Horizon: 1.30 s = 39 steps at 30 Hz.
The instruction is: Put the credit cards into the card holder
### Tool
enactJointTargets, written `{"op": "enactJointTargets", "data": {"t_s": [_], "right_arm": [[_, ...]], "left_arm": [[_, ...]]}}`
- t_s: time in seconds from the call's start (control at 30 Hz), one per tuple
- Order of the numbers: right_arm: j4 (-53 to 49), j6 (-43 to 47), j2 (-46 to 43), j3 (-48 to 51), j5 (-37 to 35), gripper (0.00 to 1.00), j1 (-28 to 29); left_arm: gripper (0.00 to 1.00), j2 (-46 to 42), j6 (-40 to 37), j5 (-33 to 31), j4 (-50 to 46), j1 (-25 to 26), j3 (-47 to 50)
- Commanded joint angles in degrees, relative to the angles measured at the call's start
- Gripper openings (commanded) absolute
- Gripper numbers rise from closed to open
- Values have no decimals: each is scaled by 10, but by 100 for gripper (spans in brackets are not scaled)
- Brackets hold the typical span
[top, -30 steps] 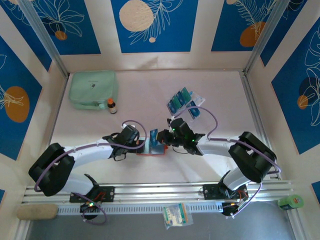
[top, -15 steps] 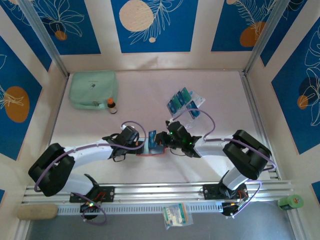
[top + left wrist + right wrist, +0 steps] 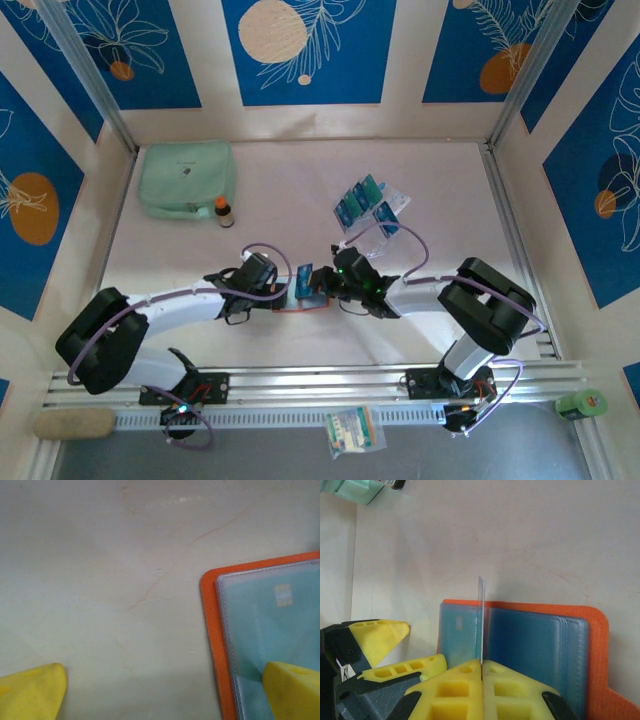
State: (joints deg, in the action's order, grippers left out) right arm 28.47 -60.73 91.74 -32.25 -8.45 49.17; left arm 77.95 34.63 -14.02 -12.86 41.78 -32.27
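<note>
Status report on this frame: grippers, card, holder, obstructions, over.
Right gripper shut on a card, edge-up over the open card holder. Left gripper open, straddling holder's edge. Nothing blocking.

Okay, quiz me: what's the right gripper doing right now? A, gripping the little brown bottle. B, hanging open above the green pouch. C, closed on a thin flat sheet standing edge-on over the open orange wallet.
C: in the right wrist view the right gripper is pinched shut on a thin sheet seen edge-on, above the open card holder. Whether that sheet is a card or a pocket leaf is unclear.
</note>
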Motion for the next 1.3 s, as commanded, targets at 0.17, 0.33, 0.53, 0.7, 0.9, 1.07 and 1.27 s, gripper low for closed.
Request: {"op": "enactJointTargets", "data": {"t_s": [0.17, 0.33, 0.53, 0.7, 0.9, 1.07, 1.27], "right_arm": [[23, -16, 13, 17, -14, 0, 9], [37, -20, 23, 20, -7, 0, 11], [42, -22, 24, 23, -4, 0, 13], [32, -25, 16, 29, -2, 0, 14], [24, -25, 18, 30, 8, 0, 15], [21, -24, 22, 28, 18, 0, 17], [16, -28, 22, 31, 19, 0, 19]], "left_arm": [[100, -9, 8, -7, -13, -5, 10], [100, -10, 8, -7, -12, -5, 10], [100, -11, 9, -7, -11, -5, 12], [100, -11, 9, -8, -9, -5, 13], [100, -11, 9, -7, -8, -5, 13], [100, -11, 9, -8, -8, -5, 14], [100, -10, 10, -7, -7, -5, 13]]}}
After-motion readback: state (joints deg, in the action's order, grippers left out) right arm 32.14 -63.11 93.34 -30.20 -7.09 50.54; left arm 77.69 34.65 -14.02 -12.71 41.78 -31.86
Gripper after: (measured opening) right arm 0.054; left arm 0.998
